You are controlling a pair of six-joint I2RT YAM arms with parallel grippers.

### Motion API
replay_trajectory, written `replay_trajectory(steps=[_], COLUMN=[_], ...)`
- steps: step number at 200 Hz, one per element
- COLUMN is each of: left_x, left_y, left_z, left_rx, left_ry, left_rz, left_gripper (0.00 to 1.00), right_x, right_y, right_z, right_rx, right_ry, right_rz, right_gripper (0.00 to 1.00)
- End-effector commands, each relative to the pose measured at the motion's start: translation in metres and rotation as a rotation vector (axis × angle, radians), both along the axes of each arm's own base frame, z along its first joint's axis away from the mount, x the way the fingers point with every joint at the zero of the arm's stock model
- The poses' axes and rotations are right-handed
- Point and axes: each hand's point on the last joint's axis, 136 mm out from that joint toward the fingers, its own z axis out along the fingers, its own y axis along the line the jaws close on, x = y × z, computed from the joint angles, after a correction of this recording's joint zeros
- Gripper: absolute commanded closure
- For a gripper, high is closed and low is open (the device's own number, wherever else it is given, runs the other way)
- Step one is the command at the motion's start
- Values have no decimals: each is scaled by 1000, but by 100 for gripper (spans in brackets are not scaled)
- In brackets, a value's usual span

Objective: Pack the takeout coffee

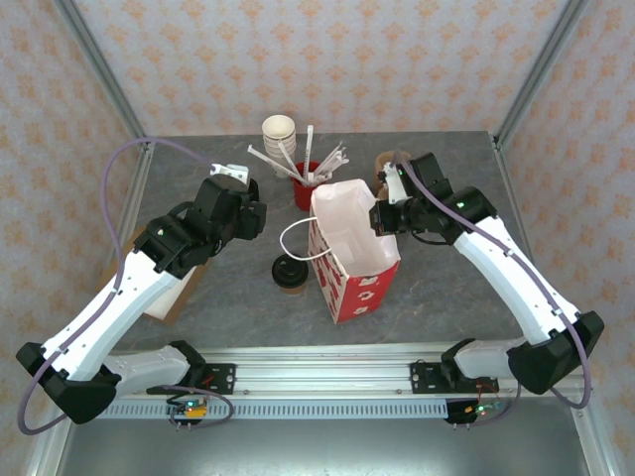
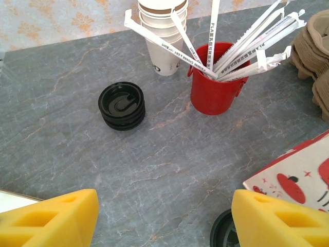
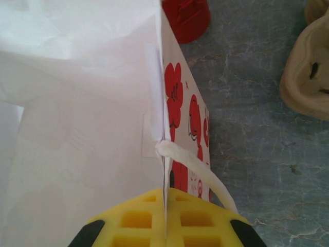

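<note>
While the right gripper (image 3: 164, 220) pinches the paper bag's (image 1: 359, 290) rim, the left gripper (image 1: 254, 212) hangs with jaws spread wide over the table (image 1: 427, 297). The takeout coffee (image 1: 289, 274) stands upright just beside the bag, on the left arm's side.

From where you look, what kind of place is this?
Probably a staged coffee takeout counter in a test booth: stacked paper cups, a red tub of wrapped straws and a printed paper bag.

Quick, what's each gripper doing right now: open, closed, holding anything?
Left gripper: open, holding nothing.
Right gripper: closed on the bag rim.
</note>
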Motion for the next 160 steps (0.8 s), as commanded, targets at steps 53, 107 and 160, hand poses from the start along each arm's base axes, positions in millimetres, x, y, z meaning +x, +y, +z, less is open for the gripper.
replay_trajectory(steps=[53,107,160], left_x=[2,0,1], left_y=[6,4,-19], left_z=[1,2,10], left_rx=[10,-8,-136], left_ry=[-15,-15,-22], left_rz=[22,12,-53], left_gripper=[30,30,30], right_x=[25,19,45], right_y=[16,-7,-73], right_z=[-16,37,78], right_rx=[-16,-36,-46], right_ry=[-22,-148,-269], right_rz=[6,-47,-312], right_gripper=[97,41,25])
